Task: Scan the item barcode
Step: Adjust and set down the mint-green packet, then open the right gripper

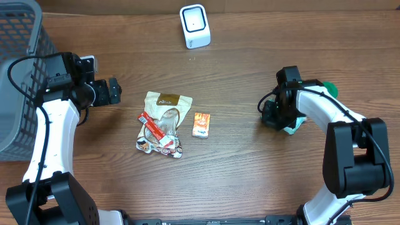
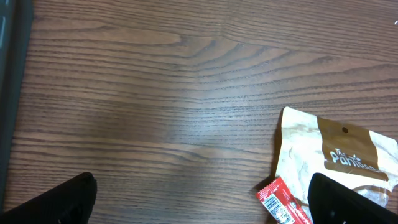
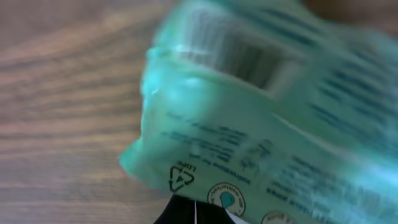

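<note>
Overhead, item: I am pinching the green packet (image 1: 295, 124) in my right gripper (image 1: 272, 116), jaws closed on it, at the table's right, well apart from the far scanner (image 1: 194, 26).
Overhead, surroundings: my left gripper (image 1: 113, 92) is hanging wide open near the basket (image 1: 19, 94); a brown pouch (image 1: 167, 103), red wrapper (image 1: 152, 125) and orange sachet (image 1: 200, 125) are lying mid-table, likely off the path.
Left wrist: nothing is sitting between my fingers (image 2: 56, 199).
Right wrist, handling: the packet is looking light, soft and slippery; I am judging an edge hold best, clear of the barcode (image 3: 239, 53).
</note>
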{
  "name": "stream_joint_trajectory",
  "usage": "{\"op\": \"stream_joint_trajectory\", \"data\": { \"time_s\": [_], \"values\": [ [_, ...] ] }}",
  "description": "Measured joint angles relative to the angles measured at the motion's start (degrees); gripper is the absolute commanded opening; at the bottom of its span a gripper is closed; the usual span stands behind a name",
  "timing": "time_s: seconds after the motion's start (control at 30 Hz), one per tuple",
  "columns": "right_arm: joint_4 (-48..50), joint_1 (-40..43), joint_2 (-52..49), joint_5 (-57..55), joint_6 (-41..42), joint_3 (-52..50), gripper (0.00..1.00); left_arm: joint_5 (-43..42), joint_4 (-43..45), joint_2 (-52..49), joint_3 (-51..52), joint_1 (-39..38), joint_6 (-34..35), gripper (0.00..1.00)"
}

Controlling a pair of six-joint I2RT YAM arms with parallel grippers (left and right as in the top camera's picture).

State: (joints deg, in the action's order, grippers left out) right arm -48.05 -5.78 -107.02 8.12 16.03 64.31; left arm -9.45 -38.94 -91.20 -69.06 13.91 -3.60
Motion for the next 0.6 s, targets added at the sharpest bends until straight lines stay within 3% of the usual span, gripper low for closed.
{"op": "stream_joint_trajectory", "data": {
  "time_s": [0.6],
  "values": [
    [1.95, -0.42, 0.13, -19.76, 1.38, 0.0, 0.07, 0.0, 0.0, 0.0, 0.0, 0.0, 0.0, 1.0]
  ]
}}
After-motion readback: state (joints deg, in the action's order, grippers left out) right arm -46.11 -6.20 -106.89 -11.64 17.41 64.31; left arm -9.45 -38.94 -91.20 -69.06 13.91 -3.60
